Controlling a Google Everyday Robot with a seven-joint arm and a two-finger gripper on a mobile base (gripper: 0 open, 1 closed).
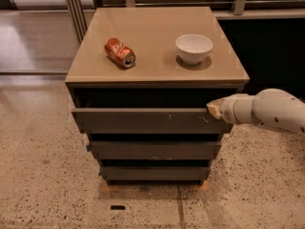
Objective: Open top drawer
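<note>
The top drawer [143,120] of a low cabinet has a flat dark grey-brown front with small white scratches near the middle and right. It stands pulled out a little, with a dark gap under the cabinet top. My gripper [214,109] is at the drawer front's upper right corner, on the end of the white arm [267,109] that comes in from the right. Two narrower drawer fronts [155,150] lie below it.
On the tan cabinet top [157,66] lie a red soda can [120,52] on its side and a white bowl [194,48]. Speckled floor surrounds the cabinet. A railing and dark wall stand behind, with metal posts at the back left.
</note>
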